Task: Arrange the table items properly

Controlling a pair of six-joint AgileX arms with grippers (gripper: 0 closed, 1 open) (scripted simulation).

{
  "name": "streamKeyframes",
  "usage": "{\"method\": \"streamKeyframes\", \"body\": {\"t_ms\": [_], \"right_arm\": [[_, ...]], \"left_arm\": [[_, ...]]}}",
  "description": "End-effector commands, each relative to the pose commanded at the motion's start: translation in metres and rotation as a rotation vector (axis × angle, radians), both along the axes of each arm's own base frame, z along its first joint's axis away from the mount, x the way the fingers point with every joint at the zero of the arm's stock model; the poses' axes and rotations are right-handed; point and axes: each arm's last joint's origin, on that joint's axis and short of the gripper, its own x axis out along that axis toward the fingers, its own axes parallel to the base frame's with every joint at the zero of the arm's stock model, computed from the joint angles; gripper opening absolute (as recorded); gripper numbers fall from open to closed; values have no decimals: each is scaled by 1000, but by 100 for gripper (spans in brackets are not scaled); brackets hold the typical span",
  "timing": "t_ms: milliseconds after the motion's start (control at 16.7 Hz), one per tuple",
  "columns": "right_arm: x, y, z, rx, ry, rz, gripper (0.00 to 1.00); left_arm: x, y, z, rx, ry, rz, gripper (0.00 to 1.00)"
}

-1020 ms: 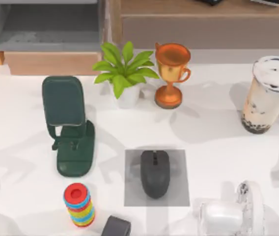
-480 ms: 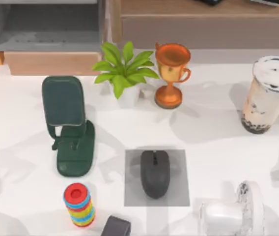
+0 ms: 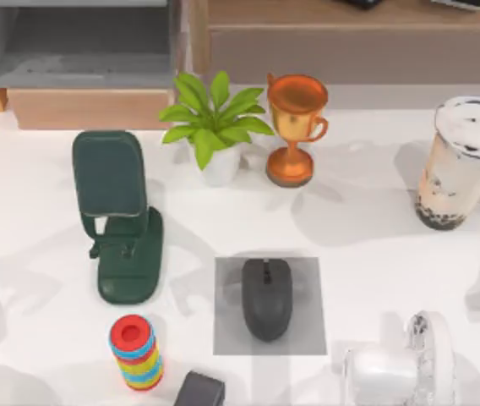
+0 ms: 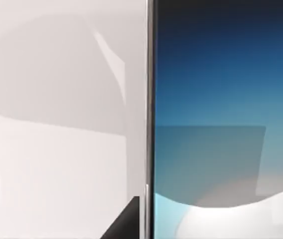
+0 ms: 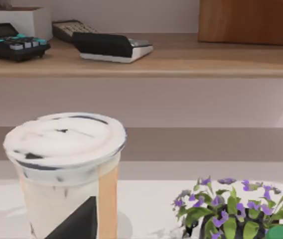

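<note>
oval matte mouse [image 3: 266, 298], flat grey pad [image 3: 227, 338], glossy smartphone [image 4: 221, 99]

mouse [image 3: 266, 299] on grey pad, cup [image 3: 462, 165] upright, phone [image 4: 226, 119]

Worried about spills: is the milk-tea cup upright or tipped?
Upright: the milk-tea cup stands on its base on the table, white lid on top.

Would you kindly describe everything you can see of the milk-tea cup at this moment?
The milk-tea cup stands upright on the white table near its right edge, right of the orange trophy. It is tall and clear-walled, widening toward the top, with a round white lid marked by dark smudges. Inside is pale beige tea, with dark pearls settled at the bottom. In the right wrist view it is close ahead, a dark finger tip in front of its wall; whether they touch is unclear.
</note>
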Motion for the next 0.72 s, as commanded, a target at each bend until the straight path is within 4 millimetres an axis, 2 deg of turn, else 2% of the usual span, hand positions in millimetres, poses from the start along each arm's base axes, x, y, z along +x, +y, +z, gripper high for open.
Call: {"method": "streamKeyframes", "body": {"t_ms": [180, 300, 420, 540, 720], "right_arm": [[0, 0, 0, 0, 0, 0, 100], [0, 0, 0, 0, 0, 0, 100], [0, 0, 0, 0, 0, 0, 100], [0, 0, 0, 0, 0, 0, 100], [0, 0, 0, 0, 0, 0, 100]], "left_arm": [[12, -14, 15, 135, -83, 30, 0], [24, -35, 29, 249, -180, 62, 0], [35, -67, 43, 341, -310, 101, 0], [40, -108, 58, 388, -470, 149, 0], [29, -173, 83, 341, -748, 236, 0]]}}
